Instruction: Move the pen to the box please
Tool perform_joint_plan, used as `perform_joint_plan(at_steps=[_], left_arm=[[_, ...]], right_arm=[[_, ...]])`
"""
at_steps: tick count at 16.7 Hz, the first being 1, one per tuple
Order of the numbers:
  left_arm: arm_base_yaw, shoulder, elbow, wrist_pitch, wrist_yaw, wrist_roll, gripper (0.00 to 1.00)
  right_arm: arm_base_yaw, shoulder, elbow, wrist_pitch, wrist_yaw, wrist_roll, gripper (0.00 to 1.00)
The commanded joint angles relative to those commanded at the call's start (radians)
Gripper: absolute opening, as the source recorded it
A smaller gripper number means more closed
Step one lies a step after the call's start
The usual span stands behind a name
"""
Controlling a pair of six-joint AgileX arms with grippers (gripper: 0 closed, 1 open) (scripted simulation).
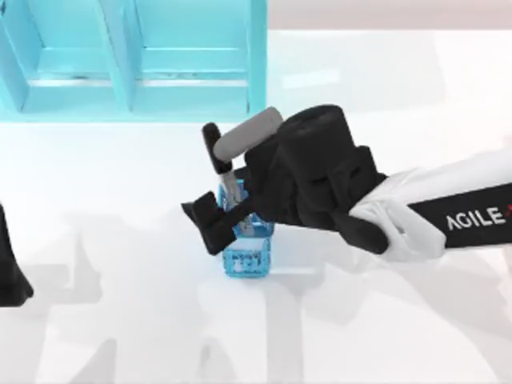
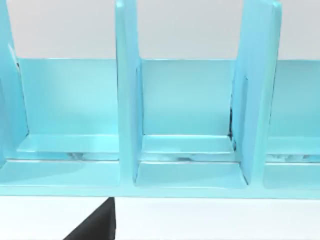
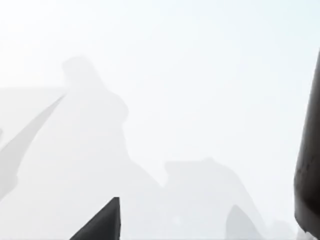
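Work surface under me: glossy white table point(image 1: 120, 320), evenly lit, carrying soft grey shadows across the near half. Far edge, towards the left, is taken by a light blue shelf unit point(image 1: 128, 72). From my left wrist view it reads as upright dividers point(image 2: 127, 100) splitting it into open bays, with a plain pale wall point(image 2: 190, 25) behind. My right wrist view: white tabletop with faint shadows.

We see a turquoise box point(image 1: 136, 60) at the upper left, a blue mesh-patterned cup point(image 1: 248, 258) at centre, the pen point(image 1: 240, 140) with glossy black cap and silver-grey barrel, a white table point(image 1: 120, 320), and our right arm point(image 1: 448, 216) white and black
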State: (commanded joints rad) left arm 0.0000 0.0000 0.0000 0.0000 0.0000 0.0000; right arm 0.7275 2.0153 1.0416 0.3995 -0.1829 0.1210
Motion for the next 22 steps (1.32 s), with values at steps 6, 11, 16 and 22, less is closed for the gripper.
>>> perform_joint_plan(at_steps=[6,11,16,22], left_arm=[[0.000,0.000,0.000,0.000,0.000,0.000,1.00],[0.000,0.000,0.000,0.000,0.000,0.000,1.00],[0.000,0.000,0.000,0.000,0.000,0.000,1.00],[0.000,0.000,0.000,0.000,0.000,0.000,1.00]], right_arm=[[-0.001,-0.008,0.006,-0.003,-0.004,0.003,0.00],[-0.094,-0.142,0.018,-0.165,-0.092,-0.057,0.00],[-0.260,-0.398,0.039,-0.494,-0.237,-0.163,0.00],[-0.371,-0.545,0.043,-0.652,-0.318,-0.224,0.00]])
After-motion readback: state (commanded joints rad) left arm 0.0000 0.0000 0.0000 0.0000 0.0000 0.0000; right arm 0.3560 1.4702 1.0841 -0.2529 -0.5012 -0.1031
